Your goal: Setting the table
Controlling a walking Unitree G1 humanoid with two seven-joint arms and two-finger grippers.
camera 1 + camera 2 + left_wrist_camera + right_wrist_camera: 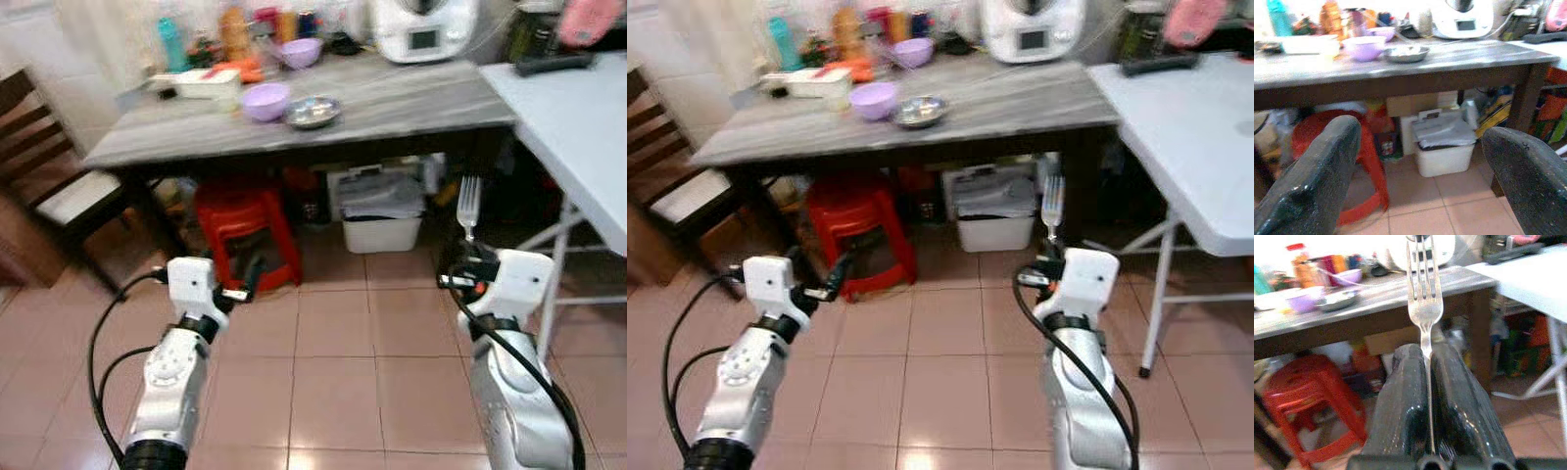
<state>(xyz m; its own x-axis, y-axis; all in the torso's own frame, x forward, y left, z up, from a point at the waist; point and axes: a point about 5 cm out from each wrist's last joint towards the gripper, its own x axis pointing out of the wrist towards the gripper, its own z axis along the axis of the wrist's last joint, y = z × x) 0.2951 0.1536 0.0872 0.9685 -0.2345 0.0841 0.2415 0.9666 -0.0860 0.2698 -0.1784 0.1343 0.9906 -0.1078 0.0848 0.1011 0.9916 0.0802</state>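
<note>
At one o'clock, above the tiled floor, a fork (469, 204) is clamped level in the right gripper (467, 257) — the left gripper (247, 279) is spread, empty. The fork is best kept level until the grey table (411, 98) at twelve o'clock is reached.

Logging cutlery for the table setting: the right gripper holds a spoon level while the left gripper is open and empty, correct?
Not quite: it is a fork, not a spoon. The right wrist view shows its tines in front of the right gripper, whose fingers are shut on the handle. The left gripper is open and empty, as you said.
</note>
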